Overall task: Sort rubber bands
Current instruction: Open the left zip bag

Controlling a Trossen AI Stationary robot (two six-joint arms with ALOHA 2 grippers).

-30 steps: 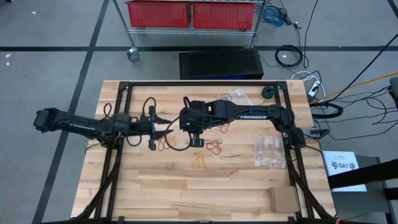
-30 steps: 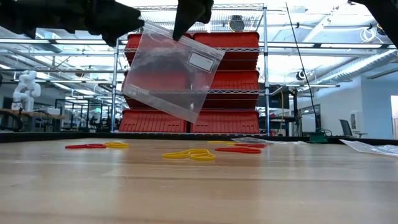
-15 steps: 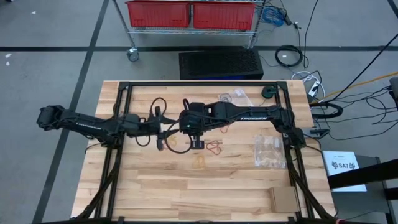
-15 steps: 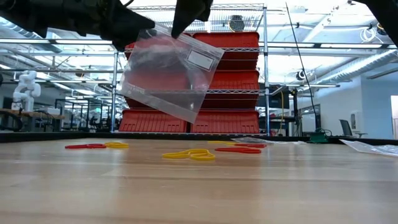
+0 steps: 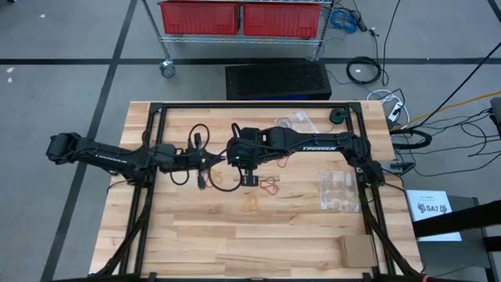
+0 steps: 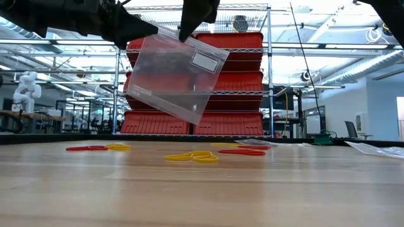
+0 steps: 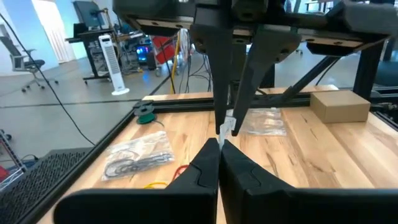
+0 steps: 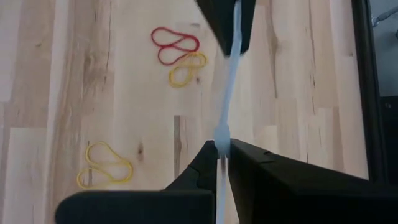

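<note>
A: Position of the small thin red and yellow rubber bands (image 6: 196, 156)?

B: Loose on the pale wooden plank table (image 5: 235, 243), mid-table. In the low view a yellow pair lies nearest centre, a red one (image 6: 243, 151) just beside it, and a red-and-yellow pair (image 6: 98, 147) sits apart. The right wrist view shows a red double loop (image 8: 175, 46) touching a yellow loop (image 8: 186, 68), with a yellow figure-eight (image 8: 104, 173) well apart.

A: Grippers?

B: Both clamp the clear plastic zip bag with a white label (image 6: 173, 79), which hangs tilted, clear of the tabletop. The left gripper (image 6: 136, 28) is closed on one upper corner, the right gripper (image 6: 192, 16) closed on the top edge near the other. In the left wrist view the bag edge (image 7: 227, 127) sits just beyond the left fingertips.

A: Free room?

B: Bare wood along the near edge, apart from a brown cardboard box (image 5: 357, 251) at the near right corner. Clear bags (image 5: 338, 190) lie by the right rail of the black frame (image 5: 156, 117).
</note>
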